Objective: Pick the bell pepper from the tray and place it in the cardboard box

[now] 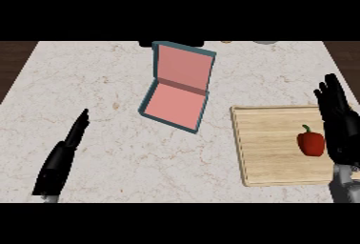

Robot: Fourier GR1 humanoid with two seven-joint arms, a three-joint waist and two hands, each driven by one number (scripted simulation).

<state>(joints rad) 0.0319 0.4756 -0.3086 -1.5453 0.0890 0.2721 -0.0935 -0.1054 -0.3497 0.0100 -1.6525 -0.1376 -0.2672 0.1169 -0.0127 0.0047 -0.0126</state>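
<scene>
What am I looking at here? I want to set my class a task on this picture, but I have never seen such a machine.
This single picture looks steeply down from a humanoid robot's head onto a pale marbled counter. The black shapes at the lower corners are its hands: the left hand and the right hand, both with straight fingers, holding nothing. A red bell pepper with a green stem lies on a light wooden tray, just beside the right hand. An open box, pink inside with teal edges, lies left of the tray.

The bell pepper lies on the tray, apparently well right of the box.
</scene>
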